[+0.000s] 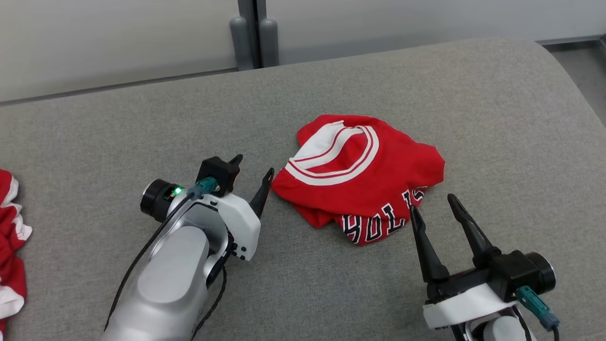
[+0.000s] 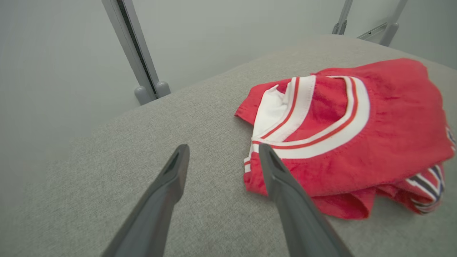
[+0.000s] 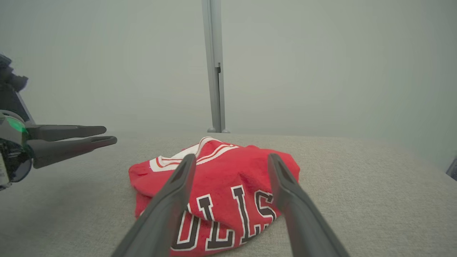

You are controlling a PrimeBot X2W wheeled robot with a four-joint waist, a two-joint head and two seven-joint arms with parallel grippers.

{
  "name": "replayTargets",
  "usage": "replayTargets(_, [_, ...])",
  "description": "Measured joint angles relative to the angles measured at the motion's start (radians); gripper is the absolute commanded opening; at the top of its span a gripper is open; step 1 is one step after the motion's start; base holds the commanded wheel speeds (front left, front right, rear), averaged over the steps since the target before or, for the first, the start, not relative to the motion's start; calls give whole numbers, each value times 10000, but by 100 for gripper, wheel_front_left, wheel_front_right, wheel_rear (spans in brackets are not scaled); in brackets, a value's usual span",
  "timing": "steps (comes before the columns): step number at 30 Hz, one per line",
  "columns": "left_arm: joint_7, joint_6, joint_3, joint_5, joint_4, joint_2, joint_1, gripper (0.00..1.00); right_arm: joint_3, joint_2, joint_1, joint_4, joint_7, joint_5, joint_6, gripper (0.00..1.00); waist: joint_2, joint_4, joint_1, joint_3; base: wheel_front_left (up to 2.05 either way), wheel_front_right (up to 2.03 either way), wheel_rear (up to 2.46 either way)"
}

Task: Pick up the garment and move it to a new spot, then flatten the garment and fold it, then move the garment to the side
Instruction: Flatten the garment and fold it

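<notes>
The red garment is lying in a crumpled heap near the middle of the grey cloth-covered tabletop. Its white-and-red banded trim is facing up and its black lettering is bunching along the edge nearest the robot. The left tool is hovering just beside the heap's left edge with its fingers spread; whether the nearer tip is brushing the cloth I cannot tell. The right tool is likewise standing spread, pointing at the lettered corner from just short of it. Neither is pinching anything. A second red garment is lying well apart, at the far left of the head view.

To my eye the robot is lining up the first pick-up. To do it well, each tool is wanting a raised fold to close on rather than flat cloth, with one finger sliding beneath the layer and the other above. The rolled edge by the left tool and the lettered lip by the right are looking like the best bites. Both should be closing fully before lifting, and rising together, or the heap may be dragging, twisting, or slipping out on one side
</notes>
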Motion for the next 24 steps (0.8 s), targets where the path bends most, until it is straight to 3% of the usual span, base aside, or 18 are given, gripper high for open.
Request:
replayTargets(7, [782, 0, -1430, -1047, 1066, 0, -964, 100, 46, 4, -398, -52, 0, 234, 0, 100, 0, -447, 0, 655, 0, 0, 0])
replayTargets(16, [867, -2, -2834, -2211, 1580, 224, -1416, 100, 169, 0, -483, -61, 0, 314, -2, 100, 0, -810, 0, 893, 0, 0, 0])
replayTargets(18, [746, -2, -3060, -2389, 1657, 286, -1432, 36, 165, 2, -484, -40, 0, 316, 0, 100, 0, -842, 0, 849, 0, 0, 0])
replayTargets(19, [685, 0, -3191, -2477, 1662, 291, -1434, 0, 167, 2, -484, -25, 0, 316, 0, 100, 0, -855, 0, 814, 0, 0, 0])
replayTargets(24, [408, -2, -3839, -2984, 1595, 355, -1412, 0, 196, 0, -432, 54, 0, 316, 0, 100, 0, -913, 0, 538, 0, 0, 0])
